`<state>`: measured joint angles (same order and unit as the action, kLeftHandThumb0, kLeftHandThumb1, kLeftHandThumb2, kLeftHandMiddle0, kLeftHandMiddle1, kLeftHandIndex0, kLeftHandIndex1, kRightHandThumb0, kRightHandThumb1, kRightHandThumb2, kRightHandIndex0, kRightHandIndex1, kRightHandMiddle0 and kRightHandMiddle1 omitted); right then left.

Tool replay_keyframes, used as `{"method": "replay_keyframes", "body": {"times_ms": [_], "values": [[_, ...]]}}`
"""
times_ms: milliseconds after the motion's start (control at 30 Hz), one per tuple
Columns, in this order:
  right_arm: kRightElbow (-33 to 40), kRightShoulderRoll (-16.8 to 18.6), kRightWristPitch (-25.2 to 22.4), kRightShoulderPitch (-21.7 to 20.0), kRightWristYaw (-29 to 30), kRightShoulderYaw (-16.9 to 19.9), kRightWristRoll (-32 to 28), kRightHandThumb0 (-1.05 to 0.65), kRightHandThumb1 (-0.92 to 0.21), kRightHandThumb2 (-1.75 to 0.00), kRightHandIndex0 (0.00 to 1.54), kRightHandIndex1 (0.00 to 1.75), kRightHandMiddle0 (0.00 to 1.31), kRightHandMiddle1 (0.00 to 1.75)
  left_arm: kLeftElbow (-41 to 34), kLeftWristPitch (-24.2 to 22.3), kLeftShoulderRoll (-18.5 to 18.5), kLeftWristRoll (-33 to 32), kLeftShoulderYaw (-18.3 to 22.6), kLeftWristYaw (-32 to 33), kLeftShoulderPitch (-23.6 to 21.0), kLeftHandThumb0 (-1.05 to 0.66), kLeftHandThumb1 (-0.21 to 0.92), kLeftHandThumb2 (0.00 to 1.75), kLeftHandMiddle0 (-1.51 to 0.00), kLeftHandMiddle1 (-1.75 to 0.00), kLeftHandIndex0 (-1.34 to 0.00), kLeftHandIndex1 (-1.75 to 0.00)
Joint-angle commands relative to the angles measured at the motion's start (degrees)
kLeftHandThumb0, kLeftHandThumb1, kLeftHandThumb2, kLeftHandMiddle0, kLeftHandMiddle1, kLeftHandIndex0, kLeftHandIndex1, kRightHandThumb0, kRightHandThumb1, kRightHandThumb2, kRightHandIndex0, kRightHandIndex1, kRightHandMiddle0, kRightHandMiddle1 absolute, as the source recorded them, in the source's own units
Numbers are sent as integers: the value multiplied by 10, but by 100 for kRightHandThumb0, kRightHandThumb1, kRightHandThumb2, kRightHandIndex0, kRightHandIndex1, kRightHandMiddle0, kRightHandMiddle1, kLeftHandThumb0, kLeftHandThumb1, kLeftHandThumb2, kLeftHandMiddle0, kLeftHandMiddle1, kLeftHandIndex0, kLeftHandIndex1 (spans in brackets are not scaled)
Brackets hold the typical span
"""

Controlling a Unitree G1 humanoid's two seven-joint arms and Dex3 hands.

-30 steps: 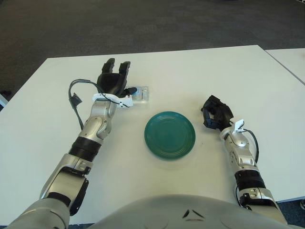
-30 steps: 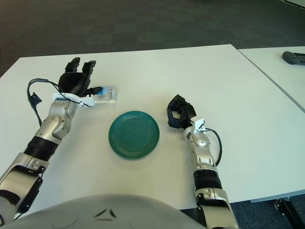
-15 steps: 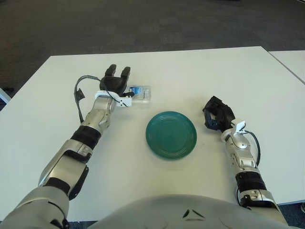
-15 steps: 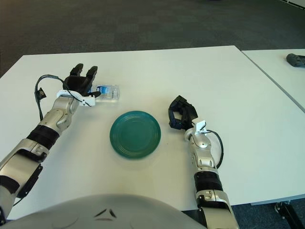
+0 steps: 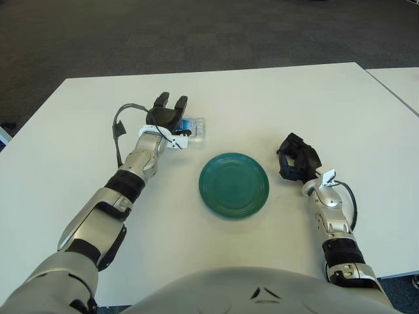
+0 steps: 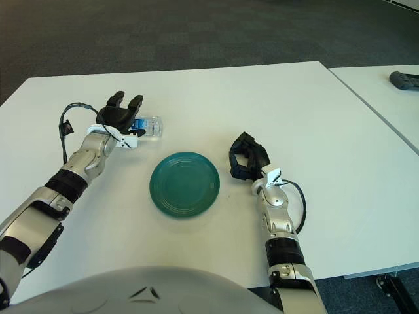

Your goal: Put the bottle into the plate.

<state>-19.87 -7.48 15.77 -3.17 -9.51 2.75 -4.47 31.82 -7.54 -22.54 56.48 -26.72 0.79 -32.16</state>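
White table (image 5: 78,150) carries one bottle and one plate. At the left, the left hand (image 5: 167,116) hovers with fingers spread over the lying clear bottle (image 5: 194,127), hiding its cap end; contact is unclear. One green plate (image 5: 234,185) sits centre, bare. Right hand (image 5: 296,157) shows curled, beside the plate's right.

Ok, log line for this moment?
left hand: at clear plastic bottle, ungrasped | round green plate: empty | right hand: idle, right of plate
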Motion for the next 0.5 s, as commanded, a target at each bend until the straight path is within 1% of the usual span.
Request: {"method": "replay_keyframes", "body": {"times_ms": [0, 233, 467], "values": [[-13, 7, -14, 24, -4, -5, 3, -45, -42, -118, 111, 175, 53, 175, 7, 6, -8, -19, 5, -9, -8, -105, 92, 70, 0, 0, 0, 0], [-1, 10, -9, 33, -4, -5, 0, -45, -40, -120, 113, 175, 55, 175, 16, 15, -9, -43, 3, -11, -6, -105, 92, 65, 0, 0, 0, 0], [18, 16, -19, 44, -19, -3, -22, -46, -40, -121, 114, 175, 55, 175, 34, 16, -6, -48, -7, -7, -8, -105, 92, 62, 0, 0, 0, 0]]}}
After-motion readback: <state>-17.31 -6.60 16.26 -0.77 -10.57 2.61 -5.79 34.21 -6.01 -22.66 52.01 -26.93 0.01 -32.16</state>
